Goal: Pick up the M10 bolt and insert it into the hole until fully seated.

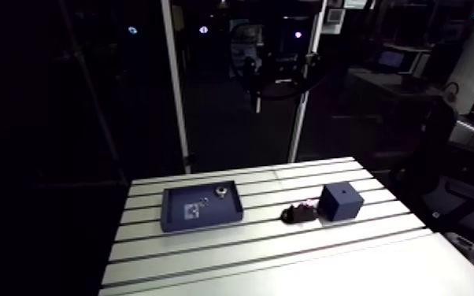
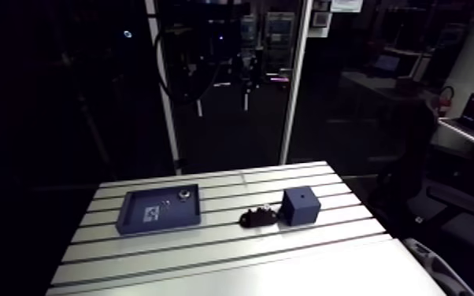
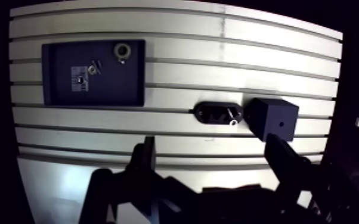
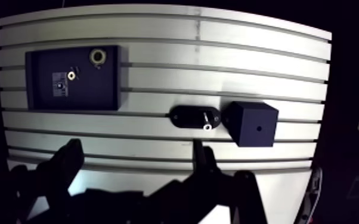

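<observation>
Claw (image 3: pixel 210 144) wide and empty, high above the counter (image 3: pixel 176 77). Centre it across the bolt (image 3: pixel 232 118) on the black holder (image 3: pixel 209 112), then descend.

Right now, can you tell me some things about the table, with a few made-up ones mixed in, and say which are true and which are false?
1. The dark blue flat tray has a round metal ring in it. True.
2. The gripper is holding a bolt. False: it is open, holds nothing and hangs above the slotted aluminium table.
3. The dark blue cube stands beside the black oval holder. True.
4. The dark blue cube sits inside the tray. False: it stands on the bare table, well apart from the tray.
5. The black oval holder is empty. False: a small shiny metal part lies on it.
</observation>
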{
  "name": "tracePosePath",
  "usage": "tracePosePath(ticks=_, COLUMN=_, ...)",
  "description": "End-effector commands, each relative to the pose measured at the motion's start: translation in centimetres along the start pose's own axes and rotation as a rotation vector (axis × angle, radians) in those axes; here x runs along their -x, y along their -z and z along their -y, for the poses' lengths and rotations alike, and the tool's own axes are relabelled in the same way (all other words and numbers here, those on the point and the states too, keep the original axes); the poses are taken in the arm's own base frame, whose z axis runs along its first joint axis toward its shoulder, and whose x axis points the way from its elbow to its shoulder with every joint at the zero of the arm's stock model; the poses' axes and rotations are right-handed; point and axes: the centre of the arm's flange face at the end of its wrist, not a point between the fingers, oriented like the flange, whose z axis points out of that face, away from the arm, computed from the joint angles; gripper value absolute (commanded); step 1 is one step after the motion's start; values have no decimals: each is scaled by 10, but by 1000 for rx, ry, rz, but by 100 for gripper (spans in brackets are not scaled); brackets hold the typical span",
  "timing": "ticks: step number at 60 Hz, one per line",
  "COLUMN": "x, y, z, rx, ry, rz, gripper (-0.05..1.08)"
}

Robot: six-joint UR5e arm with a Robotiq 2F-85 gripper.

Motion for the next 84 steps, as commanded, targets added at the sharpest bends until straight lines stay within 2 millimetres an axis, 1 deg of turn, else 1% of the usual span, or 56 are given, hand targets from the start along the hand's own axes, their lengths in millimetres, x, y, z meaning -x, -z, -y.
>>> tracePosePath(ticks=1, x=11, y=-33, z=-46, rx=7, ry=-26, rz=-44, gripper=1)
tracePosePath(ticks=3, x=13, y=-39, z=-50, rx=-7, ry=-36, rz=-59, gripper=1)
tracePosePath(ticks=8, x=15, y=-45, z=-58, rx=-11, ry=-50, rz=-70, gripper=1)
tracePosePath(ticks=11, x=19, y=-52, z=-64, rx=-11, ry=-54, rz=-71, gripper=1)
tracePosePath(ticks=20, x=26, y=-66, z=-67, rx=-13, ry=-36, rz=-71, gripper=1)
tracePosePath(ticks=22, x=31, y=-73, z=-71, rx=-21, ry=-45, rz=-70, gripper=1)
tracePosePath(ticks=24, x=31, y=-73, z=-71, rx=-21, ry=-45, rz=-70, gripper=1)
tracePosePath(ticks=30, x=36, y=-81, z=-81, rx=-39, ry=-67, rz=-74, gripper=1)
tracePosePath(ticks=34, x=38, y=-82, z=-85, rx=-39, ry=-77, rz=-73, gripper=1)
tracePosePath(ticks=40, x=40, y=-87, z=-85, rx=-42, ry=-79, rz=-65, gripper=1)
tracePosePath(ticks=43, x=43, y=-92, z=-85, rx=-46, ry=-73, rz=-55, gripper=1)
tracePosePath(ticks=48, x=47, y=-99, z=-90, rx=-48, ry=-80, rz=-47, gripper=1)
tracePosePath(ticks=52, x=46, y=-103, z=-94, rx=-43, ry=-82, rz=-57, gripper=1)
tracePosePath(ticks=61, x=47, y=-111, z=-94, rx=-39, ry=-83, rz=-55, gripper=1)
tracePosePath(ticks=63, x=49, y=-120, z=-94, rx=-45, ry=-83, rz=-39, gripper=1)
tracePosePath(ticks=66, x=49, y=-124, z=-93, rx=-48, ry=-84, rz=-32, gripper=1)
tracePosePath(ticks=67, x=50, y=-129, z=-93, rx=-54, ry=-83, rz=-23, gripper=1)
tracePosePath(ticks=84, x=57, y=-157, z=-89, rx=-72, ry=-73, rz=17, gripper=1)
